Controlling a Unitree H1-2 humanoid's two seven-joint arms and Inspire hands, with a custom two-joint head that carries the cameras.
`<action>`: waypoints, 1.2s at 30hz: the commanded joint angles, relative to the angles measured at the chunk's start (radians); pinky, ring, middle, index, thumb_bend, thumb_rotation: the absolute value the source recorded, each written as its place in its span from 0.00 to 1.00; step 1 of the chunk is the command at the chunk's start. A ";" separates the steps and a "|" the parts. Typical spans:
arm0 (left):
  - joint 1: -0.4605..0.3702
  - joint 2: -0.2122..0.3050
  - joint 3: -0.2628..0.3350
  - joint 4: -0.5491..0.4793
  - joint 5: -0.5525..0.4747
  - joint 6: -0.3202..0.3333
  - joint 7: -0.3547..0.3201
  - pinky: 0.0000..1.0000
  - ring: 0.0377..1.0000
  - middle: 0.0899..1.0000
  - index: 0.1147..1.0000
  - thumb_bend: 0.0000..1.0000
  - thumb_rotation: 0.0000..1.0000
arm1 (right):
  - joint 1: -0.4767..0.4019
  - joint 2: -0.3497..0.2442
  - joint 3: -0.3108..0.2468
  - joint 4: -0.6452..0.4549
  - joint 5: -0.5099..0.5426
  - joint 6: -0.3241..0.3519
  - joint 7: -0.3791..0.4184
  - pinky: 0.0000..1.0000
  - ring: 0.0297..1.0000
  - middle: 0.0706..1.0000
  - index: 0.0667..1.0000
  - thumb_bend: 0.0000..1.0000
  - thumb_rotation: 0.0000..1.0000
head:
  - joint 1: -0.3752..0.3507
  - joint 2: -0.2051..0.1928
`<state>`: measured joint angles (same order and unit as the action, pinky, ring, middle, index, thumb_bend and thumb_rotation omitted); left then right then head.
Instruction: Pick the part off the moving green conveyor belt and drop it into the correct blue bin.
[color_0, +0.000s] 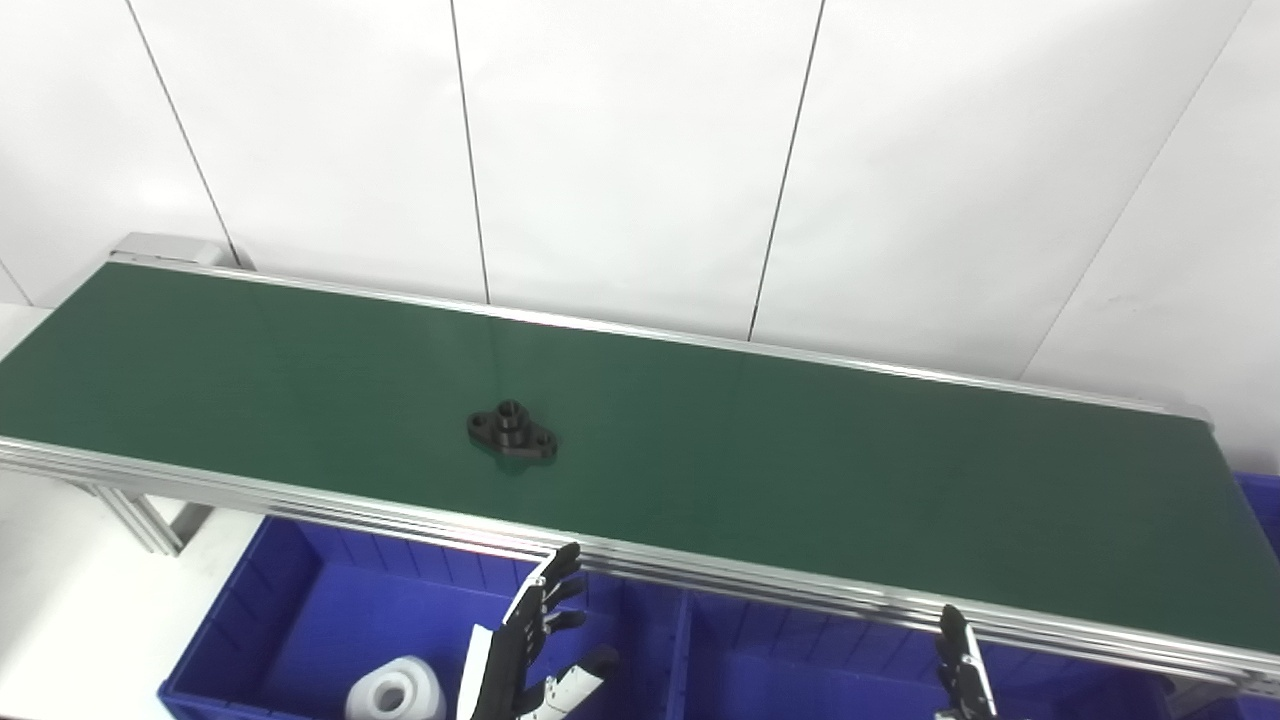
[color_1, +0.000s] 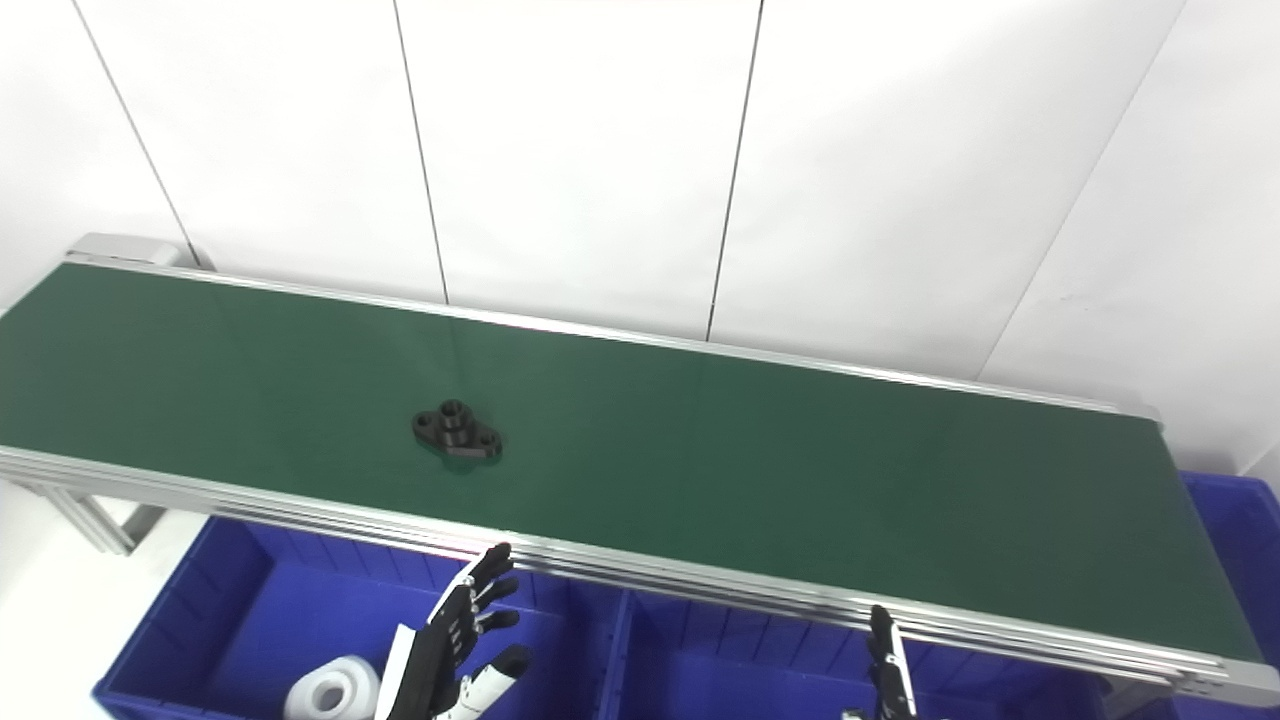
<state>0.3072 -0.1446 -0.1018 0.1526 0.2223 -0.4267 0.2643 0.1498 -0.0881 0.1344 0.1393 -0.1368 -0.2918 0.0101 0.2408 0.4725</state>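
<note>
Lying flat on the green conveyor belt (color_0: 800, 470), a little left of its middle and nearer the front rail than the back, the black part (color_0: 511, 431) shows an oval flange with a raised hub at its centre and a hole at each end. The left robot hand (color_0: 530, 645) hangs below the front rail over the left blue bin (color_0: 250, 610), fingers spread and holding nothing; it sits almost directly in front of the part, which makes it the natural one to reach. Only the fingertips of the right robot hand (color_0: 962, 665) show at the bottom edge, over the middle blue bin (color_0: 800, 670), so I cannot tell whether it is spread or closed. A good pick probably means lifting the left robot hand clear of the rail first, then coming down from above and closing across the hub or the flange's narrow width, aiming slightly ahead to allow for belt travel. A white roll-shaped piece (color_0: 395, 690) already lies in the left blue bin, so that bin may not suit the black part.
</note>
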 joint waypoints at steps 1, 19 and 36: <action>-0.013 0.001 -0.002 -0.025 -0.016 -0.042 0.000 0.74 0.83 0.87 0.85 0.80 0.75 | -0.019 -0.001 0.007 -0.066 -0.072 -0.053 -0.023 0.99 1.00 1.00 1.00 0.76 0.91 | -0.012 0.006; -0.017 0.042 -0.001 -0.034 -0.049 -0.042 -0.034 0.81 0.86 0.90 0.91 0.79 0.84 | -0.334 0.043 0.045 -0.200 -0.529 0.234 -0.071 0.71 0.81 0.84 0.83 0.93 0.50 | -0.096 0.038; -0.016 0.037 -0.001 -0.050 -0.044 -0.040 -0.052 0.86 0.88 0.91 0.93 0.82 0.88 | -0.706 0.056 0.206 0.192 -0.717 0.373 -0.102 0.71 0.73 0.78 0.81 0.99 0.49 | -0.141 0.049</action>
<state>0.3008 -0.0999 -0.0974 0.1284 0.1798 -0.4272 0.2162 -0.4903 -0.0384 0.3304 0.3332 -0.8231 0.0565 -0.0732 0.0997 0.5200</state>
